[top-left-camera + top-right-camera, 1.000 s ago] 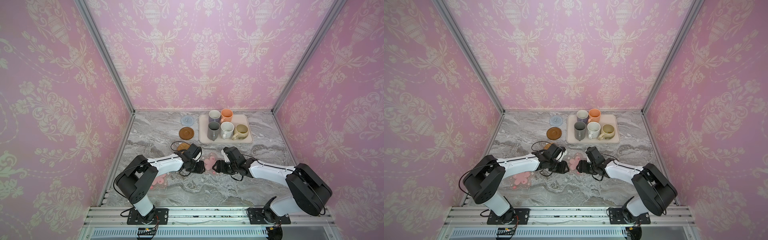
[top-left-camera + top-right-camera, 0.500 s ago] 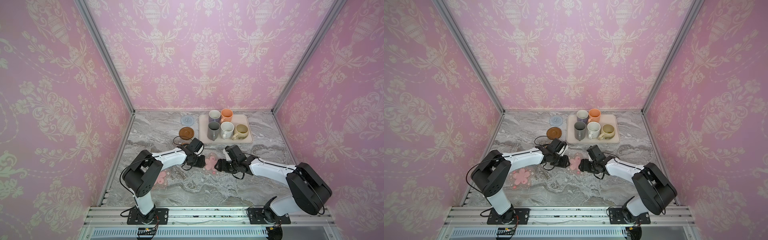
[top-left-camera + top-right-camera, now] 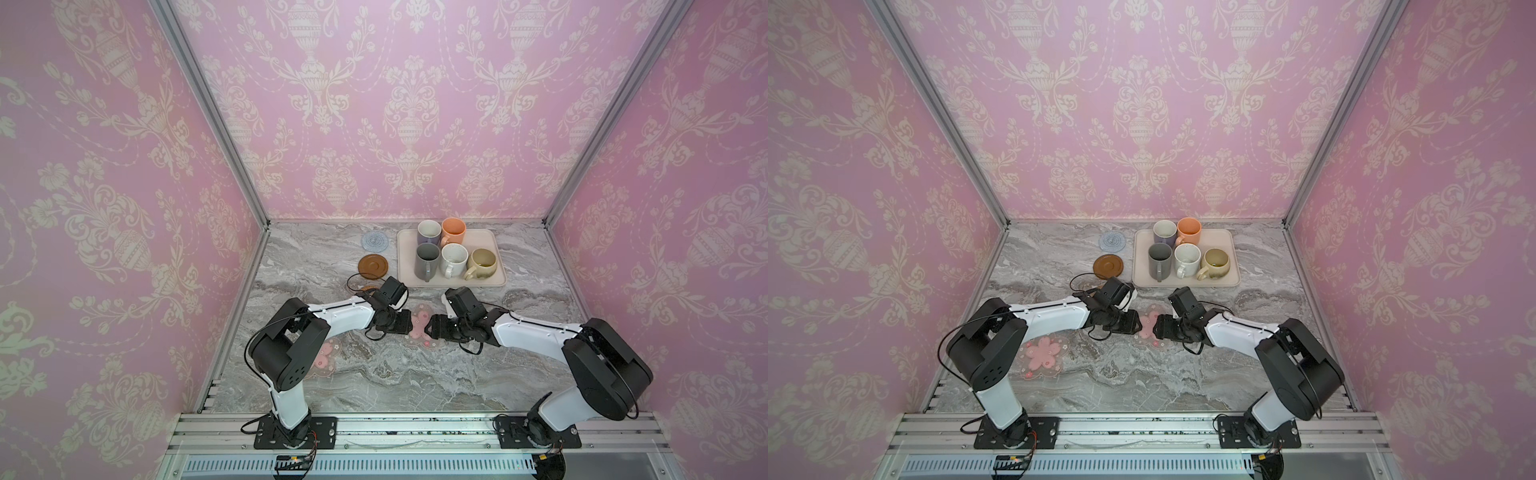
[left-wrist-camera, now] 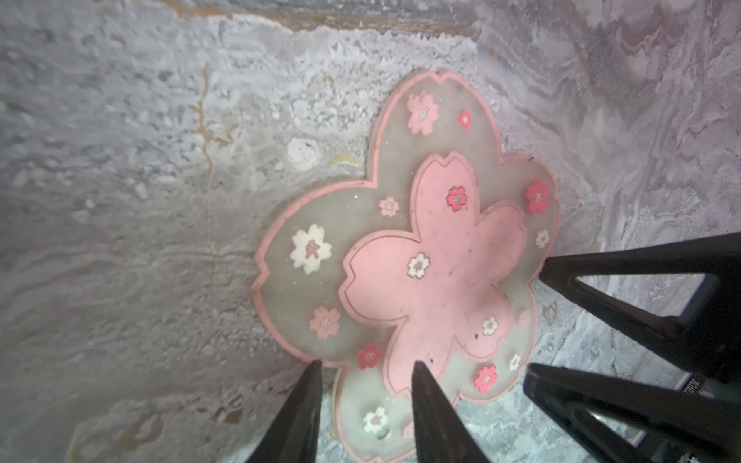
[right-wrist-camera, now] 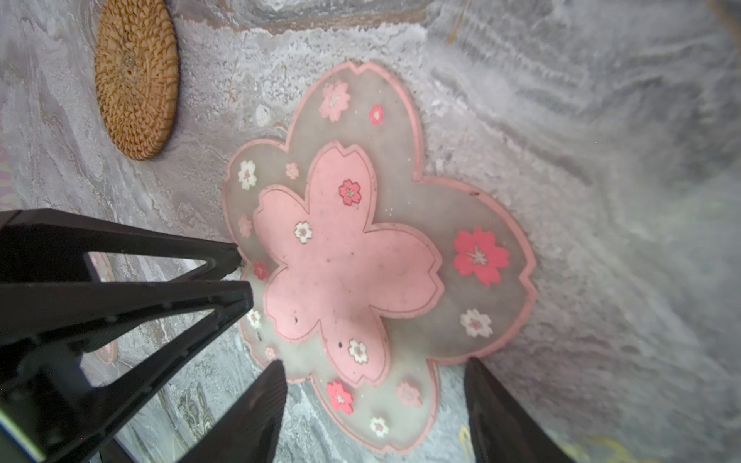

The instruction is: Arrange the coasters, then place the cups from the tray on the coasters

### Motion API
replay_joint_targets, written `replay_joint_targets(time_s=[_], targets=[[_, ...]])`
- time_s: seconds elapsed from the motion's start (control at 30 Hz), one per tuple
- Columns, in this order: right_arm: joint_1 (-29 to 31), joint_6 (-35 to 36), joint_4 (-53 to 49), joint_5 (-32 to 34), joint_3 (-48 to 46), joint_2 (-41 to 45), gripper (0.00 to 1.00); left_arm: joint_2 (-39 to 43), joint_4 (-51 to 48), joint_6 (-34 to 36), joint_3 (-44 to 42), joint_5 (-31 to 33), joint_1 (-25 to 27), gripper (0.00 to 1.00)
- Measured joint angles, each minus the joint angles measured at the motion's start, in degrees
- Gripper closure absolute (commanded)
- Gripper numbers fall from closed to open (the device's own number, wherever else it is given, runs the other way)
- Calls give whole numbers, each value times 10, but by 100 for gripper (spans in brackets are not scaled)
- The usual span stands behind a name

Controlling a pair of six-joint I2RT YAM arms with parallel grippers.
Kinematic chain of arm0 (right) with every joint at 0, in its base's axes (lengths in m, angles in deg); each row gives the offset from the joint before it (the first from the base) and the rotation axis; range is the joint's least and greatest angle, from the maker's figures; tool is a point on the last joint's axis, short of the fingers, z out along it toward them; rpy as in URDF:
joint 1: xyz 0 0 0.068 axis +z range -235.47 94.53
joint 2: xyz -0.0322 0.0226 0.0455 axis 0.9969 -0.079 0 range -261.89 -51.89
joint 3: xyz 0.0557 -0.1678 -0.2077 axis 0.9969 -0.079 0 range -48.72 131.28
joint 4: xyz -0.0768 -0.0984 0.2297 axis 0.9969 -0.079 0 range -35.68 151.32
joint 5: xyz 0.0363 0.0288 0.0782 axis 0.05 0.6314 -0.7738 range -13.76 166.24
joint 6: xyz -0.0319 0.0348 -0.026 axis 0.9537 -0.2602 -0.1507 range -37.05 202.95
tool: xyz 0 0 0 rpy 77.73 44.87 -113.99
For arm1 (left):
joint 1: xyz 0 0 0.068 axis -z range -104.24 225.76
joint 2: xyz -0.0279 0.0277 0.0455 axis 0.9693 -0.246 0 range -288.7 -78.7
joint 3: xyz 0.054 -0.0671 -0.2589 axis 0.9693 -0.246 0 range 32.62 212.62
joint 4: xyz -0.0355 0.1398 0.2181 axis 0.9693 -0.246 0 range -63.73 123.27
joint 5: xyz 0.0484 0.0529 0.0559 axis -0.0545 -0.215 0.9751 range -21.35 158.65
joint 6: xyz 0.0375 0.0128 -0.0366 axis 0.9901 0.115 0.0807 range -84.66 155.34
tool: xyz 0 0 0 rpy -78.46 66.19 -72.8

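Converging from opposite sides, the left arm's fingers [image 3: 405, 324] and the right arm's fingers [image 3: 435, 328] both stood at one clear flower-shaped coaster with a pink blossom centre [image 3: 419, 321]. It lay flat on the grey marble tabletop [image 3: 374, 374] between them, in front of the pale pinkish-beige rectangular tray [image 3: 497, 266]. The left wrist view showed the left pair [image 4: 433, 409] spread, one tip over a petal and the other just off its rim, pinching nothing. The right wrist view showed the right pair [image 5: 260, 405] spread wider, straddling another petal, equally empty.

The matching second flower coaster [image 3: 1042, 353] lay beside the left arm. The tan rattan round coaster [image 5: 136, 76] lay near the first. The brown disc coaster [image 3: 373, 266] and the light-blue woven round coaster [image 3: 375, 241] sat just beside the tray. All five ceramic mugs [image 3: 454, 258] stood on the tray, so arranging looked unfinished.

The main risk was both arms working one thin, limp mat. Tips closing in from either side could buckle it or knock together. Because it lay flush on the stone, a scooping tip might skid over the rim and shove it toward the rattan coaster rather than lift it. A one-sided pinch would probably let it droop or slip free.
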Motion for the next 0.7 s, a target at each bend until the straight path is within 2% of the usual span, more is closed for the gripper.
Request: replay_joint_targets(time_s=[0.33,0.7], targets=[[35,-4,30,5,-15,3,29,55,55,-24,-83,-9,12,60],[76,-13,13,29,7,-10,29,82,54,-30,-109,2,12,60]])
